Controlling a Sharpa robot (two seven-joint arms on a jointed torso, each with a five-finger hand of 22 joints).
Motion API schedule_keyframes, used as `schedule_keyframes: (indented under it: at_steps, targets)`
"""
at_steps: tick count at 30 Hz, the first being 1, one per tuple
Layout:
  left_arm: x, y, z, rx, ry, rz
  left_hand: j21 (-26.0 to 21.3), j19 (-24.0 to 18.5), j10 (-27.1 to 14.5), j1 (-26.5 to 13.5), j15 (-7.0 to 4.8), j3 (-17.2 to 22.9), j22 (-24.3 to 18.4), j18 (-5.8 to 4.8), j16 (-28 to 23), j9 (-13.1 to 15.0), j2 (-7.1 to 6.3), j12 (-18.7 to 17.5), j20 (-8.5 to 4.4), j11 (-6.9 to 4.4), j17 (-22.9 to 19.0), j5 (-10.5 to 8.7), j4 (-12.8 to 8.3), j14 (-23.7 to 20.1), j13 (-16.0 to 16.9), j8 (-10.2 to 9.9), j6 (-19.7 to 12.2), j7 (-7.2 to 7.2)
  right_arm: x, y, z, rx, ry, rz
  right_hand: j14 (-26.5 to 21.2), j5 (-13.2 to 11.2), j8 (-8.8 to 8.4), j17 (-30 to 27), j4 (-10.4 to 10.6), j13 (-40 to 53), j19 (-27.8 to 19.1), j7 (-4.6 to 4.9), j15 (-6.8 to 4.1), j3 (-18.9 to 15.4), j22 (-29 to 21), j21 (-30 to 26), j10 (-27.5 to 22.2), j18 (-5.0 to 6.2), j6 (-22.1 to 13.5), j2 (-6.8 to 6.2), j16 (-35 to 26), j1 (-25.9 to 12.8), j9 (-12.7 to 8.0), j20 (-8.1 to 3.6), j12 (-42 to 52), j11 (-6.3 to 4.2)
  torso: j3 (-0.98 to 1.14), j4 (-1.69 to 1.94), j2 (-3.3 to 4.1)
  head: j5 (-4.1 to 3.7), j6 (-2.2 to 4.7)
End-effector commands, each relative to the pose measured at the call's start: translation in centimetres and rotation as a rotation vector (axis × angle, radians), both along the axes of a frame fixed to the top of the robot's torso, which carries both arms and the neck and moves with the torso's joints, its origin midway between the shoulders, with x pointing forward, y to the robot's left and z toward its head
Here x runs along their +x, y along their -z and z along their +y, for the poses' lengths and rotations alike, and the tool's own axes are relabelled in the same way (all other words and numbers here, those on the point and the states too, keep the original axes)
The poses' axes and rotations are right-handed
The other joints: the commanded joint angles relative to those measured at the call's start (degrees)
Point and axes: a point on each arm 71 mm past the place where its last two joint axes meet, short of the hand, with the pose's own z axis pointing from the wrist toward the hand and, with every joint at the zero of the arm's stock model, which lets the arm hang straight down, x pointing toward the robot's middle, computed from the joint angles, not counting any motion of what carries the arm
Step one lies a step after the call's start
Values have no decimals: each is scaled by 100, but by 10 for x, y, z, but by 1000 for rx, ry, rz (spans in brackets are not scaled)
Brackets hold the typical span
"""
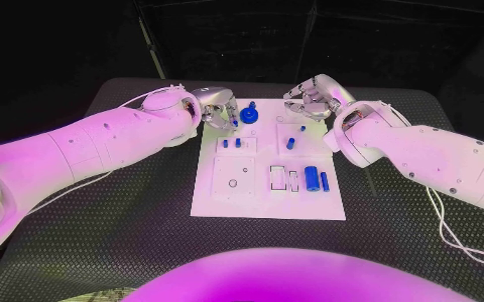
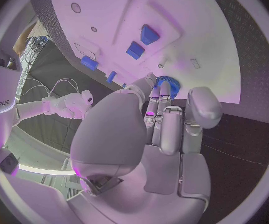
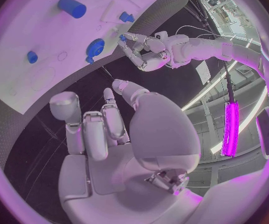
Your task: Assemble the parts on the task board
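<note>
Left hand (image 1: 218,114) fingers curled beside blue gear (image 1: 249,115), grasp unclear, right hand (image 1: 315,101) curled, empty

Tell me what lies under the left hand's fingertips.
Just beyond the left hand lies a blue gear on the white task board. Its fingers cover the gear's near edge, so contact cannot be judged.
</note>
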Motion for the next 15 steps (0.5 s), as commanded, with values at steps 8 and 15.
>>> schedule_keyframes:
  at_steps: [8, 15]
  targets:
    - [1, 6, 9, 20, -31, 52, 44, 35, 42, -80, -2, 32, 739, -86, 23, -4, -4, -50, -8, -3, -10, -12, 1, 205, -9, -26, 58, -1, 0, -1, 1, 3, -10, -5, 457, 23, 16, 894, 0, 6, -54, -13, -1, -21, -10, -35, -8, 56, -32, -3, -37, 41, -1, 5, 13, -6, 2, -5, 7, 11, 0]
    - [3, 9, 6, 24, -40, 58, 47, 35, 45, -90, -1, 35, 741, -86, 19, -4, -7, -57, -7, -2, -18, -12, 4, 203, -9, -30, 59, 1, 0, -1, 2, 3, -12, -5, 457, 23, 16, 894, 0, 6, -54, -13, -1, -21, -10, -35, -8, 56, -32, -3, -37, 41, -1, 5, 13, -6, 0, -16, 9, 37, 0]
